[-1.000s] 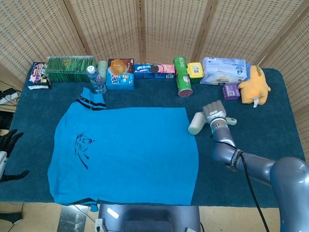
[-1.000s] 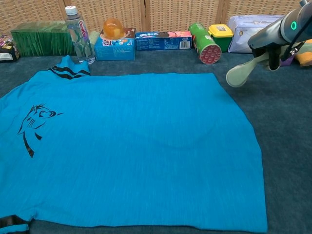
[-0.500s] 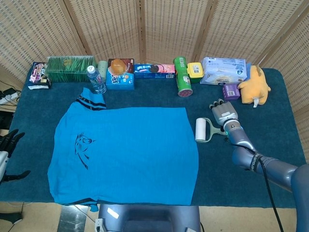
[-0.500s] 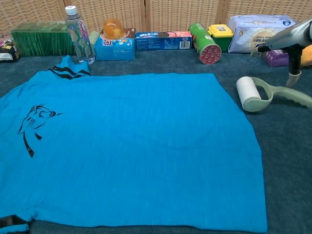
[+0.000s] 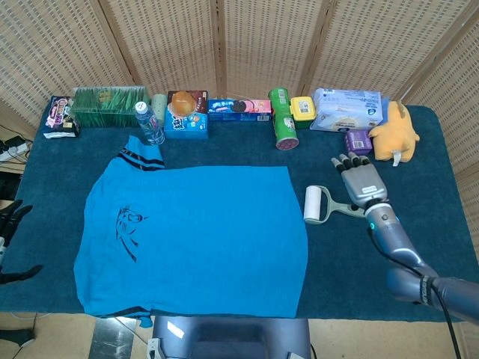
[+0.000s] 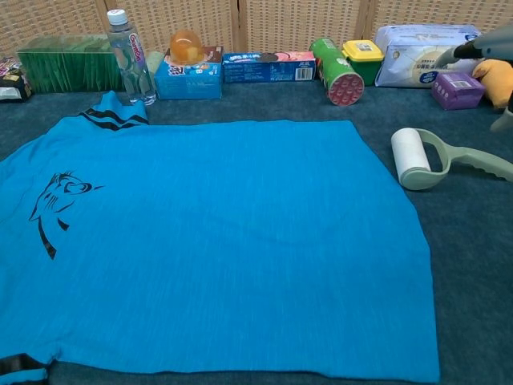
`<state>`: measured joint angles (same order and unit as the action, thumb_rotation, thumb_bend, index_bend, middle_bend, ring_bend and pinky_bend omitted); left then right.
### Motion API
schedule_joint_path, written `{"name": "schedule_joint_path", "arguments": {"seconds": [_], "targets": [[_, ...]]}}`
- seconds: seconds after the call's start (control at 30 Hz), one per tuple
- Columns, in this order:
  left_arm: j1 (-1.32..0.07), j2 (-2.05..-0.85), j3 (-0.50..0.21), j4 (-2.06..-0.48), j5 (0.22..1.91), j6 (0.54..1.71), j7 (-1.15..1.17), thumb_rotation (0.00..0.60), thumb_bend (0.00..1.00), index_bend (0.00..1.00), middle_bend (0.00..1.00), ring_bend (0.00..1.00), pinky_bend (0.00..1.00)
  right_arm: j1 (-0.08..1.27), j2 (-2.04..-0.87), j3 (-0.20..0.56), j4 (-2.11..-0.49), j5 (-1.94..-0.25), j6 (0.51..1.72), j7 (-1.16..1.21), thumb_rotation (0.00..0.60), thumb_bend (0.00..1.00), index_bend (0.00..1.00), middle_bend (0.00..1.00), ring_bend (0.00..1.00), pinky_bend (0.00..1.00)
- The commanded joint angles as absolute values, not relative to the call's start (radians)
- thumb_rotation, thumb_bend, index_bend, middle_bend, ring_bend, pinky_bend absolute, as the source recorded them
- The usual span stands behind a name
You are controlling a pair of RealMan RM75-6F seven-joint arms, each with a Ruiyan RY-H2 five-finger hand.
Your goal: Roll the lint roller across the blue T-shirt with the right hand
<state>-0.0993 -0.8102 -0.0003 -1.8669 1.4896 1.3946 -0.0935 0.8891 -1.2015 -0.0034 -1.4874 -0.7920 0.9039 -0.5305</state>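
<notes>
Lying flat on the dark blue bench (image 5: 441, 194), just beside the right edge of the blue T-shirt (image 5: 209, 232) without touching it: the lint roller (image 5: 320, 205), white roll toward the shirt, pale green handle pointing away toward the right hand (image 5: 362, 179)

Hovering above the handle end with fingers (image 5: 346, 161) spread apart and clamped on nothing; seen in the chest view only as a grey sliver at the top right corner

Showing at the far left edge of the head view, off the bench: the left hand (image 5: 10, 239), dark fingers splayed and empty

Spreading smooth across the middle of the bench, black animal print near its left side, striped sleeve reaching up toward the water bottle (image 5: 149, 123)

Lining the back edge: a green box (image 5: 108, 106), a blue snack box (image 5: 185, 123), a long biscuit box (image 5: 239, 109), a green can (image 5: 283, 129) on its side, a yellow container (image 5: 302, 109), a pack of wipes (image 5: 347, 109), a small purple box (image 5: 358, 140) and a yellow plush toy (image 5: 395, 132)
</notes>
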Motion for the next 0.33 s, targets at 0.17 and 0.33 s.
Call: {"name": "schedule_joint_path", "arguments": {"seconds": [0.17, 0.33], "targets": [[-0.055, -0.817, 0.018, -1.835, 1.565, 1.482, -0.132, 0.600, 0.11, 0.00, 0.00, 0.00, 0.08, 0.561, -1.161, -0.084, -1.520, -1.234, 1.323, -0.178, 0.600, 0.00, 0.00, 0.00, 0.00, 0.10], [-0.035, -0.823, 0.024, -1.822, 1.588, 1.520, -0.145, 0.600, 0.11, 0.00, 0.00, 0.00, 0.08, 0.447, -1.162, -0.115, -1.514, -1.317, 1.443, -0.089, 0.600, 0.00, 0.00, 0.00, 0.00, 0.10]]}}
